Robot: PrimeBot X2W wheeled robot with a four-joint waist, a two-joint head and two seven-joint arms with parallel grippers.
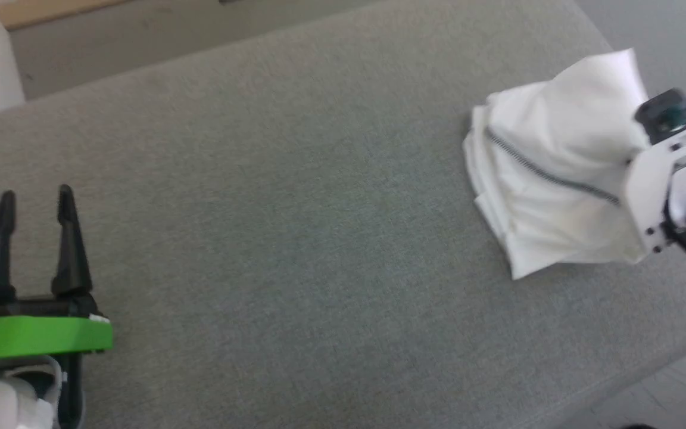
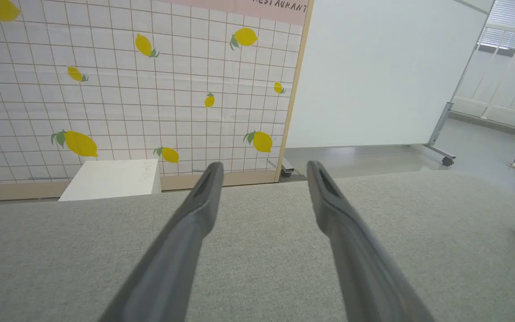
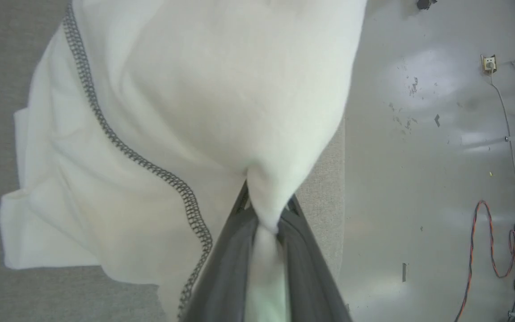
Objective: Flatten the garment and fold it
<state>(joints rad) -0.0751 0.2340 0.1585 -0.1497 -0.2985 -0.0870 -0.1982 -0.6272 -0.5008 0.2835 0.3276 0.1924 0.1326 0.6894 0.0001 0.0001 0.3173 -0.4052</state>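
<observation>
At the near left, the left claw [image 1: 36,192] hovers above one grey fabric-covered worktop [image 1: 295,226]. Its two dark fingers are spread apart with nothing between them, and a green band crosses its base. In the left wrist view, these two fingers point across the worktop towards the far side. There one white box [image 2: 112,179] stands just past the far edge, against one tiled wall panel [image 2: 128,103] printed with ten yellow lemons. To the right of that panel stands one plain white partition [image 2: 373,71] on a wheeled foot.

The middle of the worktop is bare grey cloth.

At the right lies the one garment [image 1: 557,155], a white shirt bunched into a heap near the worktop's right edge, well apart from the left claw. One grey zigzag seam [image 1: 545,173] runs slantwise across it. Its left folds rest on the worktop in stacked layers, and its right side is drawn up into a peak.

The right claw [image 3: 266,208] is clamped on that peak. In the right wrist view its two fingers are pressed together, with a twisted pinch of white fabric squeezed between them. In the head view its pale wrist sits at the garment's right side, and the fingers are hidden behind the cloth.

Past the worktop's right edge is the pale floor [image 3: 418,156], where one orange cable [image 3: 476,241] loops at the far right.
</observation>
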